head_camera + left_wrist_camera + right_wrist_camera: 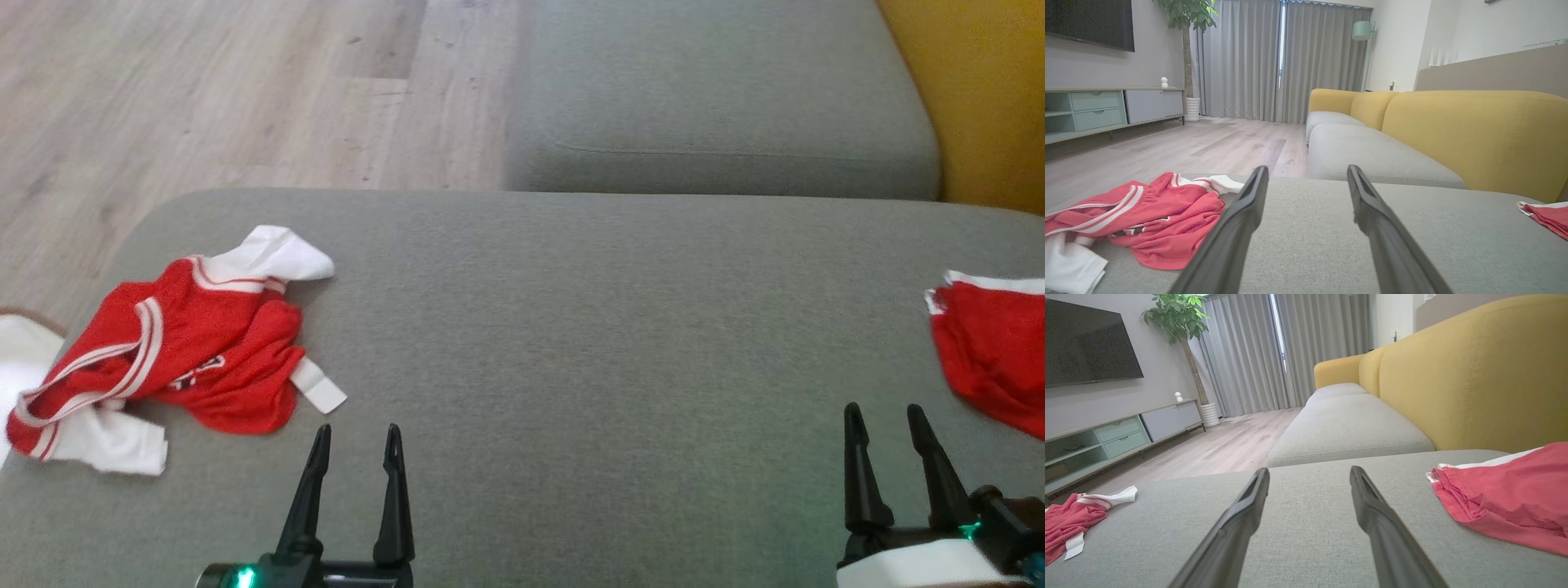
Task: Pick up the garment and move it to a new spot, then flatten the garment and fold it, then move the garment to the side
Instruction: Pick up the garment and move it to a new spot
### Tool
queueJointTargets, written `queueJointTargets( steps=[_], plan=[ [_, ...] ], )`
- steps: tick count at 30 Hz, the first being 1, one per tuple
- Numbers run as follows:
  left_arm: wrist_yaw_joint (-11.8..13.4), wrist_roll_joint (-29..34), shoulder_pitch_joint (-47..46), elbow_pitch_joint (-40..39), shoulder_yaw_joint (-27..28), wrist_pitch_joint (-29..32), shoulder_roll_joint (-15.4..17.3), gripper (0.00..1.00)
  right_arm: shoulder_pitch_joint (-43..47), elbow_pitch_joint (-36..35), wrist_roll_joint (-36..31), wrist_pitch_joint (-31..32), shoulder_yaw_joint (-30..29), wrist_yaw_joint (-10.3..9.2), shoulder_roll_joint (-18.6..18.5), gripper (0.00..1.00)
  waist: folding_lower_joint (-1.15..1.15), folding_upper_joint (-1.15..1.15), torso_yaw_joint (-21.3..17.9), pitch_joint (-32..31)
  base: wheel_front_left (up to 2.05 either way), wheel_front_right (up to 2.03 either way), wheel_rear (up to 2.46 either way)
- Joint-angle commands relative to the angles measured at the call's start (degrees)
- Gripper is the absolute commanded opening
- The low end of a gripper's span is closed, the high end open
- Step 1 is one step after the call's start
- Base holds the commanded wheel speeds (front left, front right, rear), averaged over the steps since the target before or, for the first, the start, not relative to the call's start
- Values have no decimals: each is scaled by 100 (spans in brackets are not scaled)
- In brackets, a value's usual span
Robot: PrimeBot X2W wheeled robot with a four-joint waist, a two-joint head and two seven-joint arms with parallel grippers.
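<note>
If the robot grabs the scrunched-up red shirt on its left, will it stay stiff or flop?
Probably flop: the shirt lies crumpled in soft folds on the cushion. It looks thin, so likely light. Pushed, it would probably bunch up.

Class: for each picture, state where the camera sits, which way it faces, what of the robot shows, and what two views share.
Head view: on the head, facing forward and down at the grey cushion; left gripper and right gripper, both open, rise from below.
Left wrist view: on the left wrist, looking along its fingers towards the curtains.
Right wrist view: on the right wrist, looking along its fingers beside the yellow backrest.
Shared: both wrist views show the crumpled red and white garment.
</note>
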Motion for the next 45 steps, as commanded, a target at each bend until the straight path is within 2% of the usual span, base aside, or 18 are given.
queueJointTargets(
  steps=[1, 14, 17, 24, 29, 36, 40, 45],
  plan=[
    [-9, 62, -250, -169, 211, -28, -23, 100, -131, -217, -32, -62, 109, 39, -41, 100, 0, 0, 136, 6, 0, 0, 0],
    [-49, 243, -351, -210, 554, -28, -23, 100, -335, -237, -20, -62, 333, 39, 68, 100, 0, 0, 1737, 248, 0, 0, 0],
    [-22, 254, -337, -284, 712, -28, -23, 100, -457, -227, -40, -62, 453, 39, 74, 100, 0, 0, 1946, 347, 0, 0, 0],
    [182, 170, -308, -557, 909, -28, -23, 100, -786, -78, -4, -62, 717, 39, -94, 100, 0, 0, 2115, 585, 0, 0, 0],
    [236, 204, -354, -665, 1025, -28, -23, 100, -817, -40, 36, -62, 747, 39, -202, 100, 0, 0, 2201, 706, 0, 0, 0],
    [-114, 390, -1183, -553, 1315, -28, 172, 100, -677, -147, -36, -62, 662, 39, -402, 100, 0, 0, 2337, 1025, 0, 0, 0],
    [-343, 400, -2232, -175, 1480, -28, 361, 100, -773, -332, -151, -62, 674, 39, -774, 100, 0, 0, 2230, 1616, 0, 0, 0],
    [-560, 273, -3725, 888, 1554, 185, 537, 100, -1013, -527, -194, -62, 770, 39, -1371, 100, 0, 0, 1981, 2347, 0, 0, 0]
  ],
)
